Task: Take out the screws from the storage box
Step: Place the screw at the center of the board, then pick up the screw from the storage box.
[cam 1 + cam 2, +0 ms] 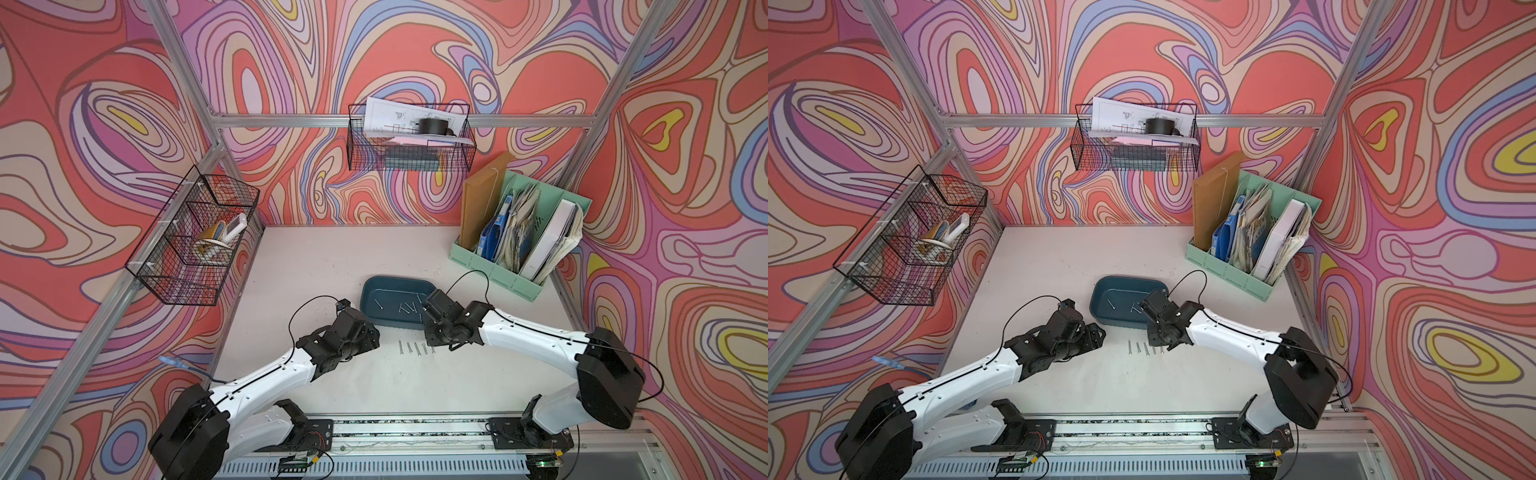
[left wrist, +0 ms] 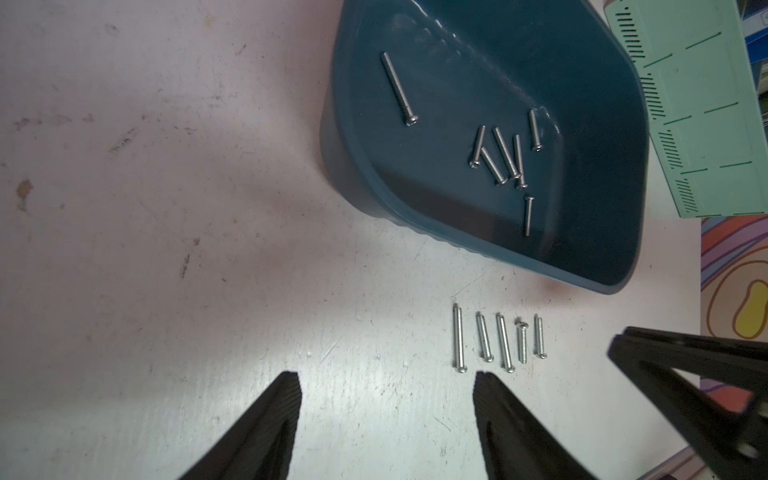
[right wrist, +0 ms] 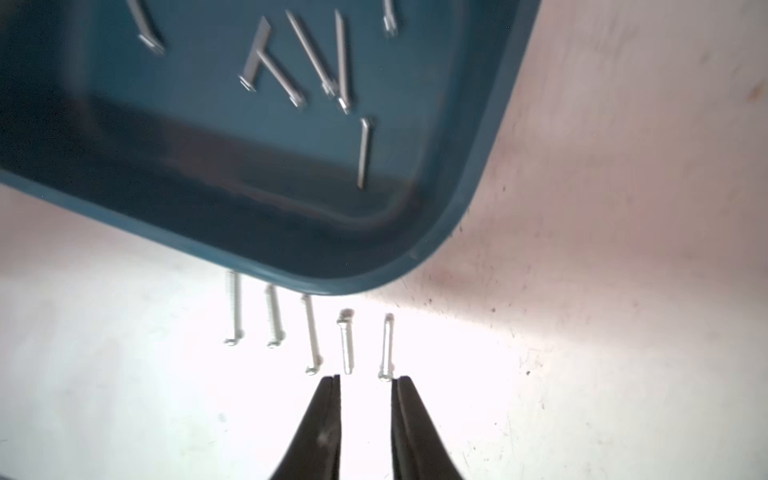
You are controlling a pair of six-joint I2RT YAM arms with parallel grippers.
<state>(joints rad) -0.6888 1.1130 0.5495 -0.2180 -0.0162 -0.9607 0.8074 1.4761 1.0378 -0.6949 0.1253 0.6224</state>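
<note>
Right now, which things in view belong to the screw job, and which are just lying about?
Belonging: shallow dark teal plastic storage box; thin silver metal screws inside it; row of the same screws outside it; left claw; right claw.
Lying about: mint-green plastic file organiser; black wire basket with papers; black wire basket at the side.

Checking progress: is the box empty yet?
Not empty: seven screws lie inside the box; others lie in a row on the table.
</note>
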